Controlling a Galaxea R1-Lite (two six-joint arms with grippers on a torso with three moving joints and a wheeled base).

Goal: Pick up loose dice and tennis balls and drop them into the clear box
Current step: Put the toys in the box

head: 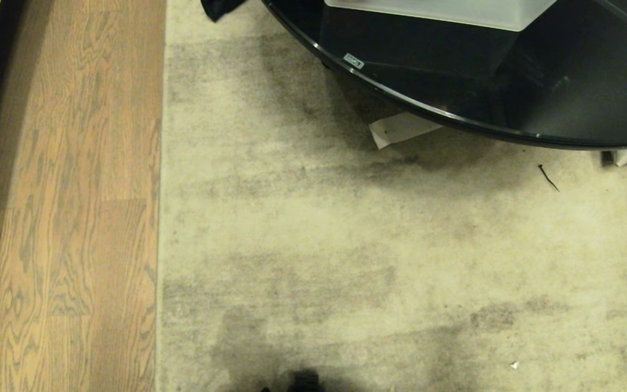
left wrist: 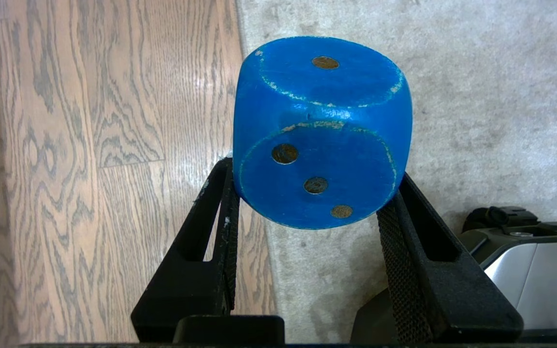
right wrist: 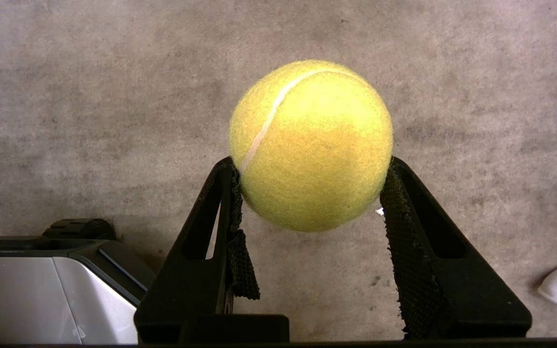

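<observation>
Left wrist view: the blue die [left wrist: 322, 130], paint worn along its rounded edges, brassy pips showing, is pinched between the fingers of the left hand [left wrist: 307, 198], above the seam of wood floor [left wrist: 90, 145] and grey carpet [left wrist: 476, 96]. The right hand [right wrist: 310, 193] pinches a fuzzy yellow-green tennis ball [right wrist: 311, 145] over carpet. The clear box [head: 444, 12] sits on the dark round bench [head: 455, 71].

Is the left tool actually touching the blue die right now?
Touching. In the left wrist view both fingers of the left tool press against opposite sides of the blue die, holding it above the floor.
</observation>
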